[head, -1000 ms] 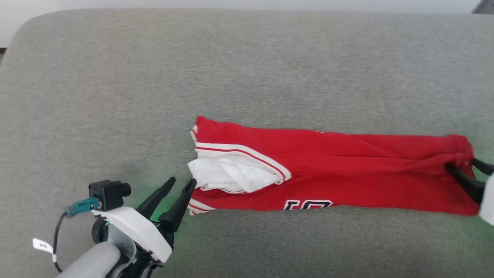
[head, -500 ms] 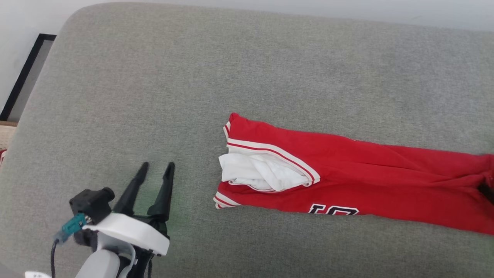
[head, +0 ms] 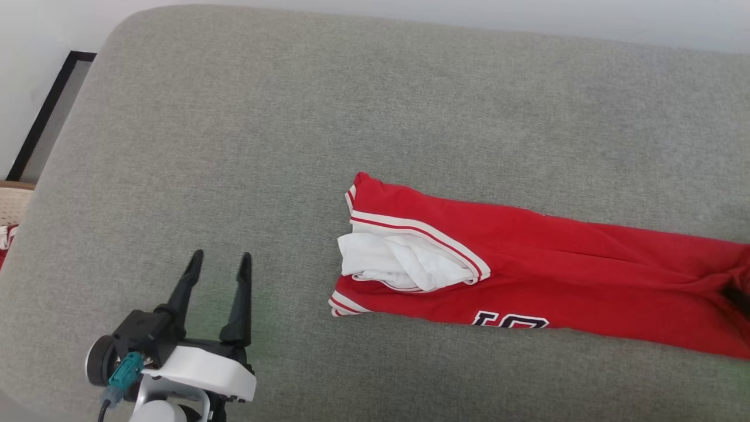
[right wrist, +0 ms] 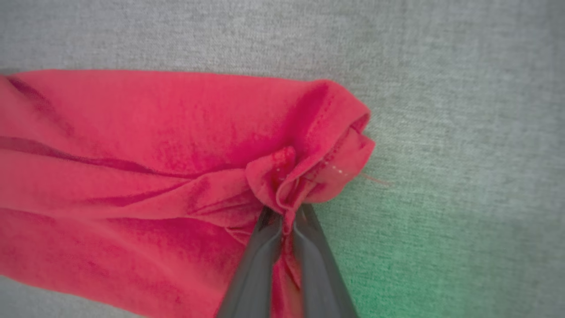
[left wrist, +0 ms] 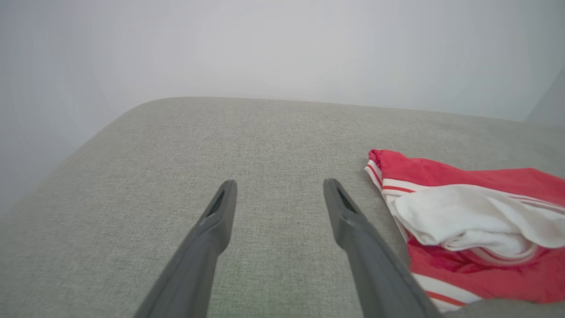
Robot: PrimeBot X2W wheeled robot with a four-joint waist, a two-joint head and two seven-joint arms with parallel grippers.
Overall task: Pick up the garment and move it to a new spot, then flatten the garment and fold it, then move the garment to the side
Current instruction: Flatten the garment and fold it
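The garment (head: 527, 275), a red jersey with a white sleeve and striped trim, lies folded into a long strip across the grey cushion (head: 328, 129). Part of a black number shows at its front edge. My left gripper (head: 218, 265) stands open to the left of the garment, apart from it, with nothing between its fingers; the left wrist view shows the same gripper (left wrist: 279, 187) beside the garment's (left wrist: 468, 221) sleeve end. In the right wrist view my right gripper (right wrist: 284, 212) is shut on a bunched red fold at the garment's (right wrist: 132, 176) right end.
The cushion's rounded left edge (head: 70, 146) drops toward a pale wall with a dark frame (head: 41, 117). Something woven with a bit of red (head: 9, 223) sits at the far left, below the cushion's edge. Bare grey fabric lies behind and left of the garment.
The head camera has swung left and the whole picture has shifted. My left gripper has drawn back from the sleeve end. My right gripper has closed on the garment's right end.
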